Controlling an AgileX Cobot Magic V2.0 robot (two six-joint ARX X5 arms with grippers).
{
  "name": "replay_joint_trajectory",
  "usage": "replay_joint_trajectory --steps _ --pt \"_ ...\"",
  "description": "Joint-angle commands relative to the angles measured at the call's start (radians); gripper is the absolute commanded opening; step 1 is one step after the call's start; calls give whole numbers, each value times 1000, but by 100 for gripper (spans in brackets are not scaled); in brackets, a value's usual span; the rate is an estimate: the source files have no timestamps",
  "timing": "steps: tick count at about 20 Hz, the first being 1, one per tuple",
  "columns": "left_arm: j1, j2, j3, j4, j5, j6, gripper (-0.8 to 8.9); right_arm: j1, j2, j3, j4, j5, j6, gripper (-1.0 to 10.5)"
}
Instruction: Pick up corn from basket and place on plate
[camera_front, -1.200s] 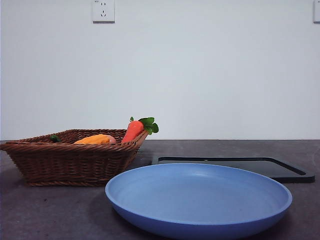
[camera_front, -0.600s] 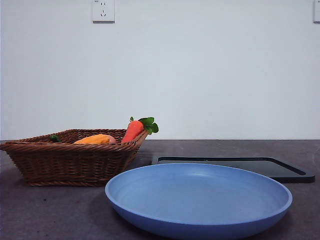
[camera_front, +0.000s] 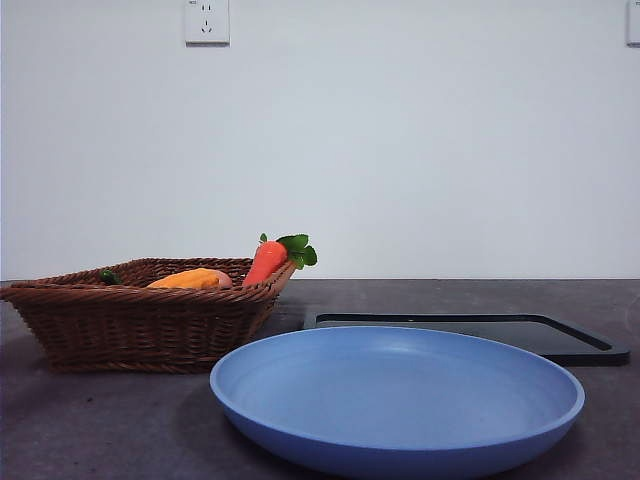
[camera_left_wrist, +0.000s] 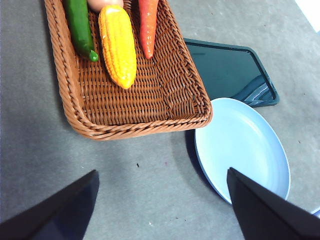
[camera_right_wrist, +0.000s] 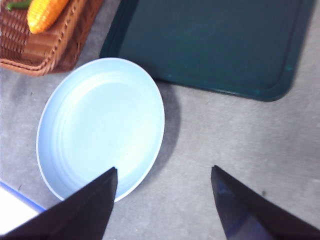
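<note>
inside the basket (camera_left_wrist: 125, 95) the corn (camera_left_wrist: 118, 44) lies between a cucumber (camera_left_wrist: 80, 25) and a carrot (camera_left_wrist: 148, 25), seemingly untouched. left gripper (camera_left_wrist: 160, 210) and right gripper (camera_right_wrist: 162, 205) hover high, fingers wide, holding nothing. plate (camera_right_wrist: 100, 125) sits just beside the basket's rim, beside a black tray (camera_right_wrist: 215, 45).

On the counter (camera_front: 120, 430), the basket (camera_front: 140, 325) stands at nine o'clock, the plate (camera_front: 400, 420) nearest at six, the tray (camera_front: 590, 350) behind the plate toward three. Basket and plate sit just beside each other, as do plate and tray. In the basket the corn (camera_left_wrist: 118, 45) lies between a cucumber (camera_left_wrist: 80, 25) and a carrot (camera_left_wrist: 148, 27), an egg (camera_left_wrist: 102, 4) beyond the corn's far end. The carrot's leafy end (camera_front: 297, 250) pokes over the basket's rim.
</note>
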Motion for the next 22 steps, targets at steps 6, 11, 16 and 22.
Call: replay_joint_trajectory --steps 6,11,16,22 --pt "0 6 18 19 6 12 417 122 262 16 148 -2 26 307" --pt "0 6 18 19 6 12 417 183 470 16 257 3 26 288" --pt "0 6 18 19 6 12 417 249 603 16 338 23 26 270" --pt "0 6 18 19 6 1 417 274 684 16 367 43 26 120"
